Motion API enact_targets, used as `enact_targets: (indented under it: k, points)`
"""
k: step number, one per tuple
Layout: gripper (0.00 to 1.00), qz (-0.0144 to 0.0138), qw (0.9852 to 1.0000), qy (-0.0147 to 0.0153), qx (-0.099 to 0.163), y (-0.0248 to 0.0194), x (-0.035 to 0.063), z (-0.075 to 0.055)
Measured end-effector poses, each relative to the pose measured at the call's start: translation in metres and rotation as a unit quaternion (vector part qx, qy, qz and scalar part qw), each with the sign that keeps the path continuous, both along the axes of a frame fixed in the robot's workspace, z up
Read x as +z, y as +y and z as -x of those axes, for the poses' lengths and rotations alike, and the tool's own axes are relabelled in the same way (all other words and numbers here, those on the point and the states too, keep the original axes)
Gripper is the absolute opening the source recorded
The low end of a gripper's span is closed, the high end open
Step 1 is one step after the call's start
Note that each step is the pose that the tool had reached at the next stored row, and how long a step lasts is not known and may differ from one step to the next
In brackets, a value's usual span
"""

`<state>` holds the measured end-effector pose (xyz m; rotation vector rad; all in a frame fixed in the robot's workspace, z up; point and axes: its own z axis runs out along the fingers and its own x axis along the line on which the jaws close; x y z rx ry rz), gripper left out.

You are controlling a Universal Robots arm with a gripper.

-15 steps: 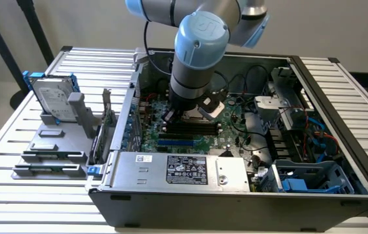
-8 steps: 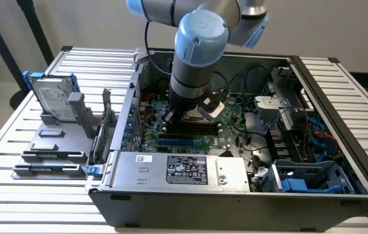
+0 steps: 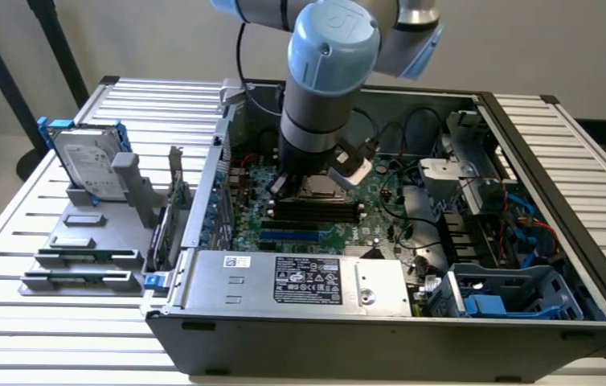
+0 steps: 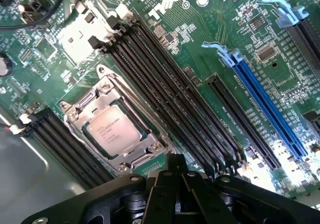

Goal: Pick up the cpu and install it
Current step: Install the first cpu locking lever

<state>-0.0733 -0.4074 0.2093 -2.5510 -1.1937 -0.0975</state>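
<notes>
In the exterior view, one arm (image 3: 319,88) reaches into one open computer case (image 3: 560,233), over its motherboard's middle. In the wrist view, one cpu (image 4: 112,129) sits in its socket frame (image 4: 75,115) between two banks of memory slots (image 4: 170,99), and the gripper (image 4: 177,181) beside it is closed, holding nothing.

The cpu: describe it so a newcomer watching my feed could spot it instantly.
Start at the green motherboard inside the open computer case. Beside the long black memory slots sits a silvery metal socket frame. The cpu is the flat square chip with a pale metal top in that frame, unlike its long, narrow neighbours.
</notes>
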Motion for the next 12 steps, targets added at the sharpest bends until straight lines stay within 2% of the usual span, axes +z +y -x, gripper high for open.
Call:
enact_targets:
  k: [2, 6, 9, 12]
  points:
    - [0.11, 0.0006, 1.0000, 0.0001, 0.000, 0.0042, 0.0024, 0.000]
    - [0.11, 0.0041, 1.0000, 0.0001, 0.001, 0.0176, 0.0046, 0.001]
    - [0.11, 0.0090, 1.0000, 0.0001, 0.003, 0.0258, 0.0062, 0.002]
    - [0.11, 0.0152, 0.9999, 0.0000, 0.008, 0.0311, 0.0083, 0.003]
